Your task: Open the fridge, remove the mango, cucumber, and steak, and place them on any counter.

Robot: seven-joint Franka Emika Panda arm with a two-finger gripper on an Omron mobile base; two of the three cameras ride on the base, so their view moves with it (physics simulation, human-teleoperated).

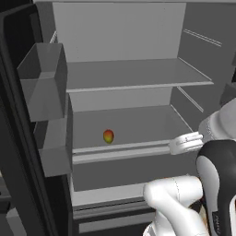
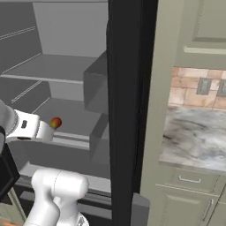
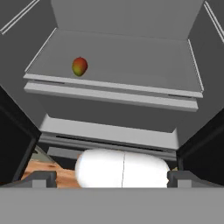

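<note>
hand view: mango (image 3: 79, 66) lies alone on the open fridge's (image 3: 131, 26) lower shelf (image 3: 131, 65).

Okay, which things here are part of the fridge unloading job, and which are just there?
Part of the job:
- fridge, doors open
- mango on the lower shelf
- counter, right of the fridge
- gripper, open, holding nothing

Just there:
- door bins
- tiled backsplash
- cabinet drawer

Fridge (image 1: 129, 73) doors stand open; bare shelf room surrounds the mango (image 1: 108, 136) on all sides
</note>
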